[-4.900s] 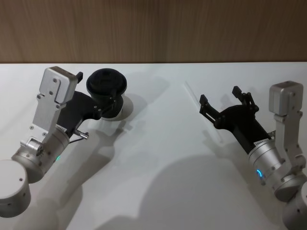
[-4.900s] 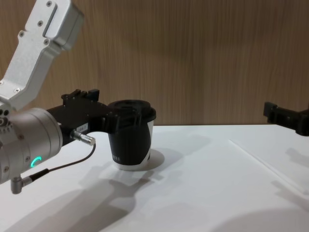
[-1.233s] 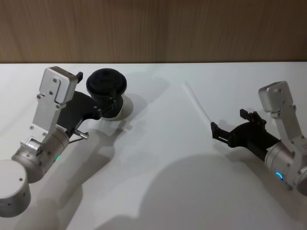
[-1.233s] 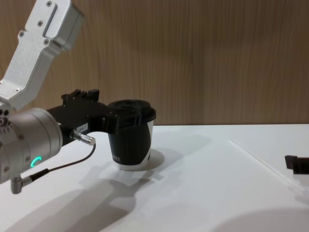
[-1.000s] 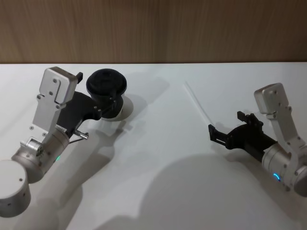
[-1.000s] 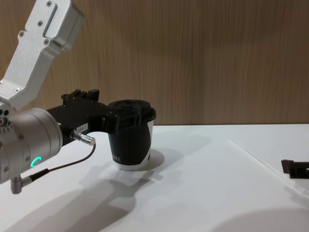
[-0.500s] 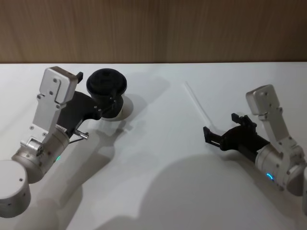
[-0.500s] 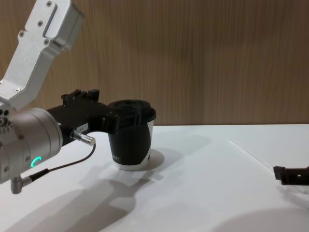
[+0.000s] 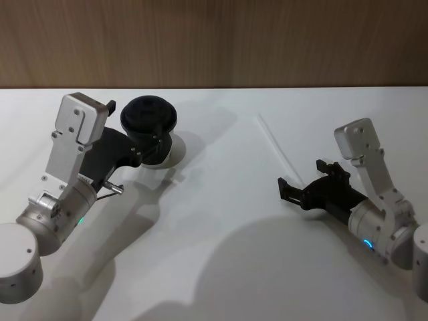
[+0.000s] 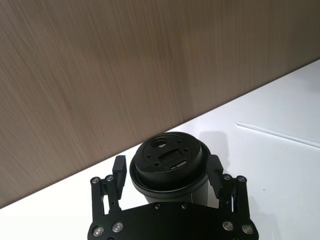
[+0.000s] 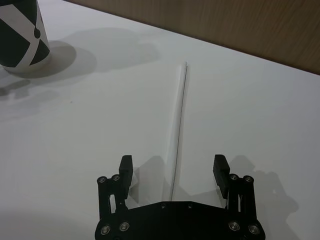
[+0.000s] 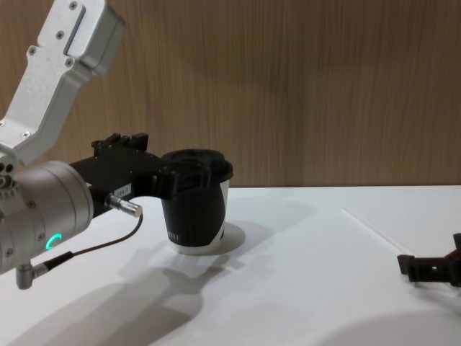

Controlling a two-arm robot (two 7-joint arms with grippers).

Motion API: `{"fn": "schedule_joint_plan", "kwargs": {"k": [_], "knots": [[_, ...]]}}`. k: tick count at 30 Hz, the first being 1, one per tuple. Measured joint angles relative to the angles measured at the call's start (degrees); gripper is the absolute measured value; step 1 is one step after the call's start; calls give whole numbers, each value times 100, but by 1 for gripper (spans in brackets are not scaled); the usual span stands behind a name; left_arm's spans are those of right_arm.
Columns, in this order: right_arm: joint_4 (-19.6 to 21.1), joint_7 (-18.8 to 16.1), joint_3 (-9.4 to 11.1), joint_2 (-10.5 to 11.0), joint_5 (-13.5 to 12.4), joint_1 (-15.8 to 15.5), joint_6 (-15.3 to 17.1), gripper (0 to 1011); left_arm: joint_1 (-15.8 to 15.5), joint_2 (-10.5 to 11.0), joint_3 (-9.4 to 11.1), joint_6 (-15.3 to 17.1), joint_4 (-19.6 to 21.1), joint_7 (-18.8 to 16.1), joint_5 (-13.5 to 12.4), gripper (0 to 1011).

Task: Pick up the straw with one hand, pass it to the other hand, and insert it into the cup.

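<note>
The black lidded cup (image 9: 148, 120) (image 12: 194, 205) stands at the table's back left. My left gripper (image 9: 137, 128) (image 10: 167, 171) is open, with one finger on each side of the cup. The thin white straw (image 9: 273, 142) (image 11: 180, 110) lies flat on the table at right, with its far end toward the wall. My right gripper (image 9: 302, 177) (image 11: 172, 167) is open and low over the table. In the right wrist view the straw's near end lies between its two fingers (image 11: 126, 167). The chest view shows this gripper (image 12: 428, 263) at the right edge, just past the straw (image 12: 367, 223).
The white table (image 9: 221, 221) reaches back to a wooden wall (image 9: 214, 40). Both arms cast broad shadows on its front half. The straw (image 10: 277, 132) also shows far off in the left wrist view.
My right gripper has moved left and down toward the table, so its open fingers now straddle the straw's near end. The left arm and the cup have not moved.
</note>
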State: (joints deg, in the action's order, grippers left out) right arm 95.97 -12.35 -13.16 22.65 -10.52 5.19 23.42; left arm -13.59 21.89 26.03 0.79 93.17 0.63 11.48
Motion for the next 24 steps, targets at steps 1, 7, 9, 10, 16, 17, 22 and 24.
{"fn": "schedule_joint_plan", "kwargs": {"k": [1, 7, 9, 10, 16, 17, 22, 24], "knots": [[-31, -6, -1, -12, 10, 18, 0, 1001, 0, 0, 0, 0, 0, 0, 0, 1003], [-118, -37, 4, -46, 28, 67, -1, 1001, 0, 0, 0, 0, 0, 0, 0, 1003], [-141, -44, 11, -57, 37, 79, -4, 1001, 0, 0, 0, 0, 0, 0, 0, 1003], [-141, -44, 11, -57, 37, 79, -4, 992, 0, 0, 0, 0, 0, 0, 0, 1003], [-183, -70, 53, -86, 48, 94, -13, 869, 0, 0, 0, 0, 0, 0, 0, 1003], [-188, -73, 59, -91, 48, 94, -13, 838, 0, 0, 0, 0, 0, 0, 0, 1003], [-200, -88, 97, -110, 47, 91, -13, 707, 0, 0, 0, 0, 0, 0, 0, 1003], [-205, -98, 117, -119, 40, 82, -10, 627, 0, 0, 0, 0, 0, 0, 0, 1003]]}}
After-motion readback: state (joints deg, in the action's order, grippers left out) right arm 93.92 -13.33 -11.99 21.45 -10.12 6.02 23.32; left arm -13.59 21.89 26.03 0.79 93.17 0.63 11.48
